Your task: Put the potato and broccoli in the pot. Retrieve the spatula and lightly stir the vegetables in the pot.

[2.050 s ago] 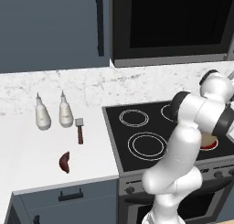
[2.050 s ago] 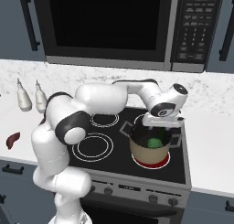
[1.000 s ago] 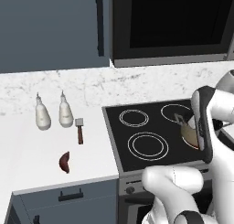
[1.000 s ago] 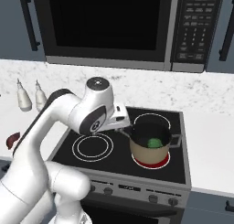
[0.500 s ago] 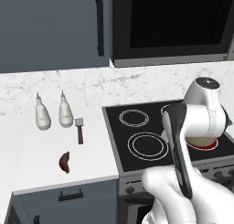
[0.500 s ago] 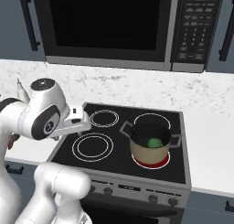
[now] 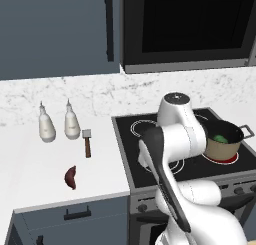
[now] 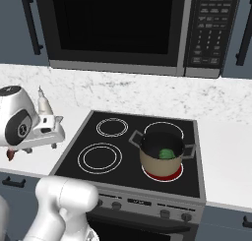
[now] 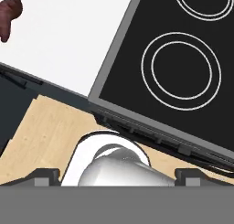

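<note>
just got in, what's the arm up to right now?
Midway through loading the tan round pot on the stove's front right burner. The green broccoli floret already sits inside. The reddish-brown potato lies on the white counter, with the brown-handled spatula behind it. The gripper is over the counter's front edge, jaws open and empty.

A: What's around? A black stove (image 8: 123,151), a microwave (image 8: 133,28) above, a marbled white backsplash (image 7: 75,91)
B: Dark blue-grey cabinets (image 7: 55,31), a white counter (image 7: 30,164), light wooden floor (image 9: 50,141)
</note>
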